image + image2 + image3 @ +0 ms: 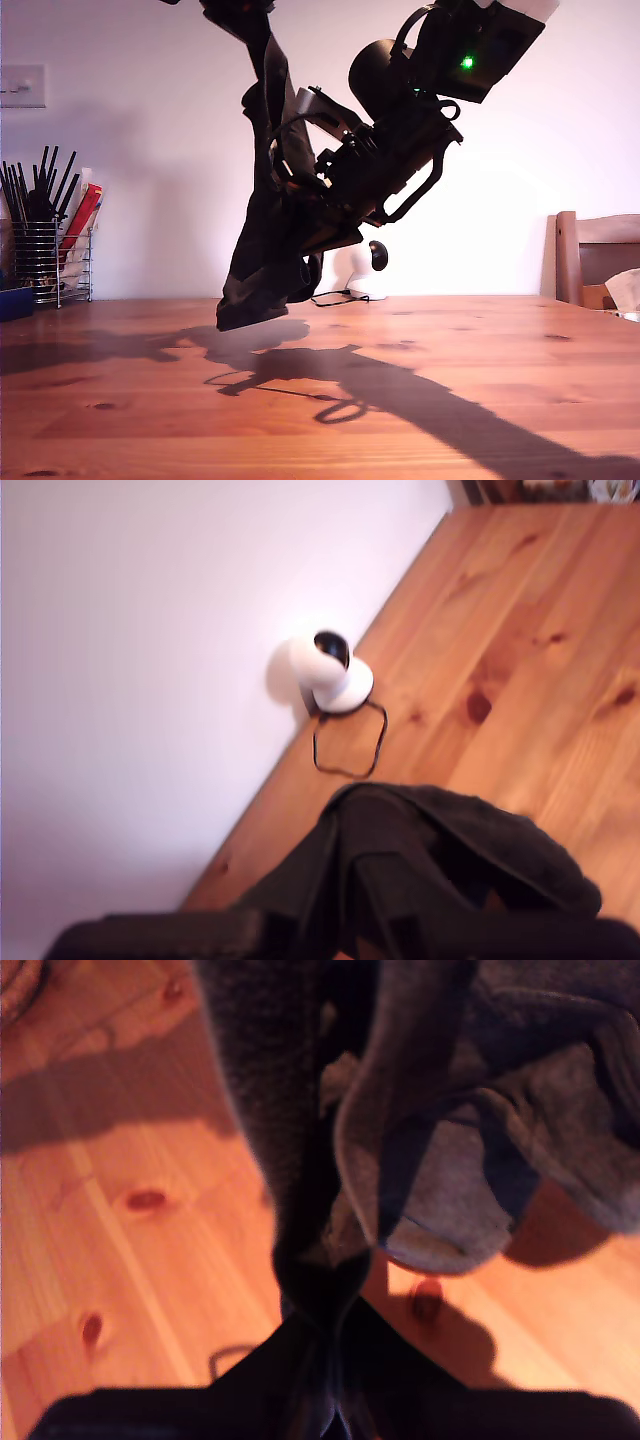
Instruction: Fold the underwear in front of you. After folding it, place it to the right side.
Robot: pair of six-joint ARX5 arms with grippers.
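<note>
Underwear held aloft, both claws engaged

Underwear [262, 240] hung clear above the wooden worktop [420, 400], bunched. My first claw [350, 930] and my second claw [320, 1400] were each clamped on its fabric. A white camera [330, 670] stood beyond, against the wall.

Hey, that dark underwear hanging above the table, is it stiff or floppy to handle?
Probably very floppy: the underwear hangs in limp, bunched folds, its lower end drooping just above the table. It likely weighs little, being thin fabric. In the second wrist view it seems pinched at my second pincer, so it probably grips without slipping.
</note>
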